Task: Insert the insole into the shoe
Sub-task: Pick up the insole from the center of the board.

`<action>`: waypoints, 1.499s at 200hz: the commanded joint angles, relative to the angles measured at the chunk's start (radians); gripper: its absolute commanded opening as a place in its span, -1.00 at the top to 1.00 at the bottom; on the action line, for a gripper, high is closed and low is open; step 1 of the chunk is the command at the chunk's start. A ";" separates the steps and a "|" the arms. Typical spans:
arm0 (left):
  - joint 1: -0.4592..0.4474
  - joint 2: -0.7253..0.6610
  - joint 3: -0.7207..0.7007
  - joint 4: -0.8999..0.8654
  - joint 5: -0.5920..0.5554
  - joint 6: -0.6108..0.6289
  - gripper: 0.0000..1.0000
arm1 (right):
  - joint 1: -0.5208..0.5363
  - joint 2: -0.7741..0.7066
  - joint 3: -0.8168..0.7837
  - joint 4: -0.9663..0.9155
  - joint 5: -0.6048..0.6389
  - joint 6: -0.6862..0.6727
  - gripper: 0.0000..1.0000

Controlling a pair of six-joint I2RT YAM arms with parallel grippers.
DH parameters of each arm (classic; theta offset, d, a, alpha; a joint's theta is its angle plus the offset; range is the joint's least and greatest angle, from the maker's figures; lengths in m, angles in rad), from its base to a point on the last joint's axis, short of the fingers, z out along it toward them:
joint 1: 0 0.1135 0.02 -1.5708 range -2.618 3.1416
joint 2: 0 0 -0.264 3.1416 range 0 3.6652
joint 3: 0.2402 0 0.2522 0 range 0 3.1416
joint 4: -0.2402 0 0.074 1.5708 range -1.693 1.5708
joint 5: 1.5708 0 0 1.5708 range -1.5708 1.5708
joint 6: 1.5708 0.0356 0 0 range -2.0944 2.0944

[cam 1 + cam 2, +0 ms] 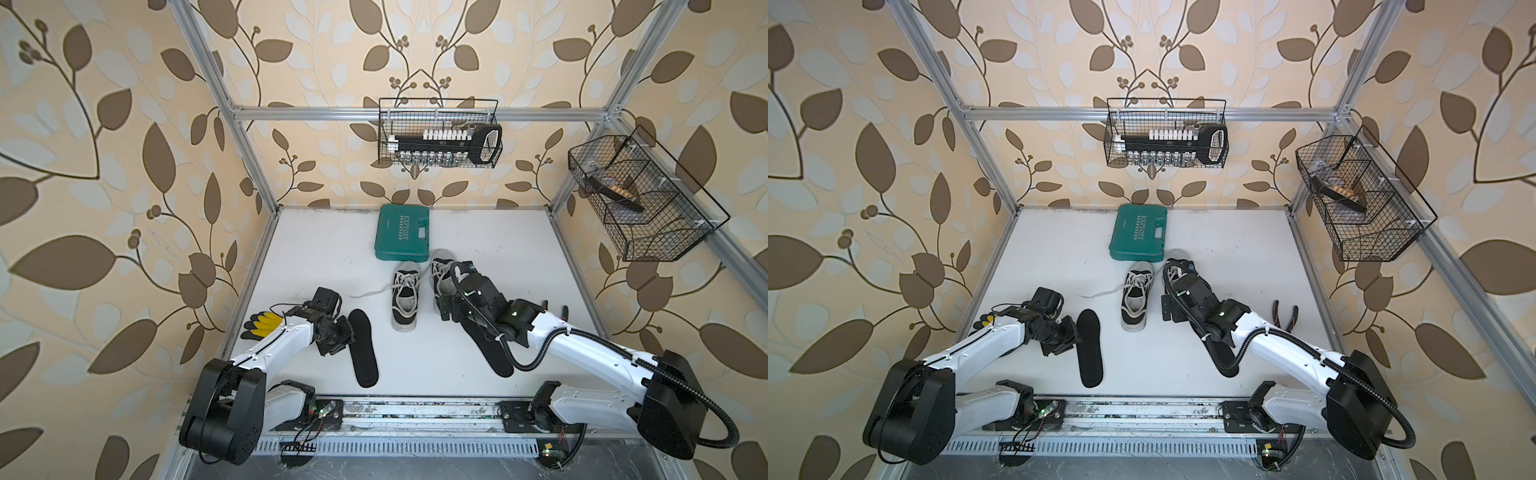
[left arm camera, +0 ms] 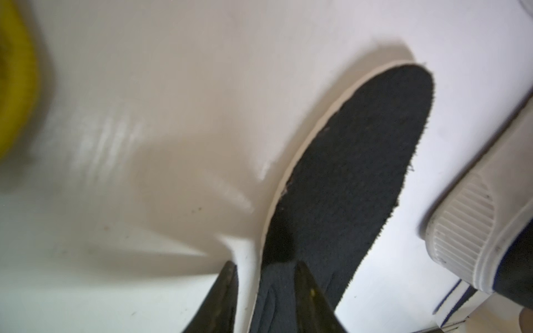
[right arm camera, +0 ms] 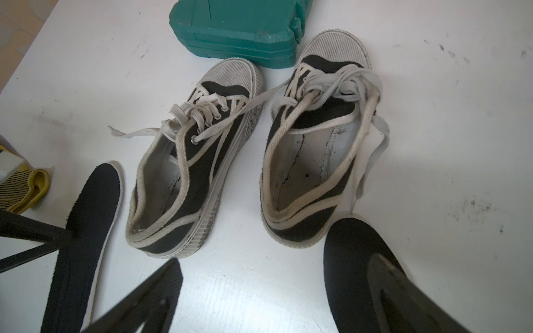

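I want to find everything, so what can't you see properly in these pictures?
- right insole: top views, right arm covers part of it.
- right shoe: top views, same arm hides its heel.
- glove: left wrist view, blurred yellow, cut off by the edge.
- left gripper: left wrist view, blurred; unclear whether it pinches the left insole.

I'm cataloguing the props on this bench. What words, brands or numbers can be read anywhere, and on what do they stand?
"EXPLOIT": on the lid of the green tool case, readable in both top views, with a row of chevrons beside it.
Small print near the case's edge: too small to read.
Socket rail in the wire basket: any markings are too small to read.
Nothing else legible.
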 commanded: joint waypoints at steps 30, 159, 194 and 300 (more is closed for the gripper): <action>-0.004 -0.008 -0.041 0.096 0.043 -0.028 0.74 | 0.005 0.007 0.032 -0.007 -0.015 -0.015 -0.98; -0.007 -0.407 0.055 0.169 0.160 -0.425 1.00 | 0.055 -0.026 0.090 0.123 -0.218 -0.059 -0.98; -0.040 -0.339 0.104 0.297 0.179 -0.504 1.00 | 0.102 0.082 0.207 0.140 -0.278 -0.032 -0.96; -0.159 -0.202 0.206 0.480 0.141 -0.579 1.00 | 0.077 0.269 0.339 0.214 -0.357 -0.019 -0.01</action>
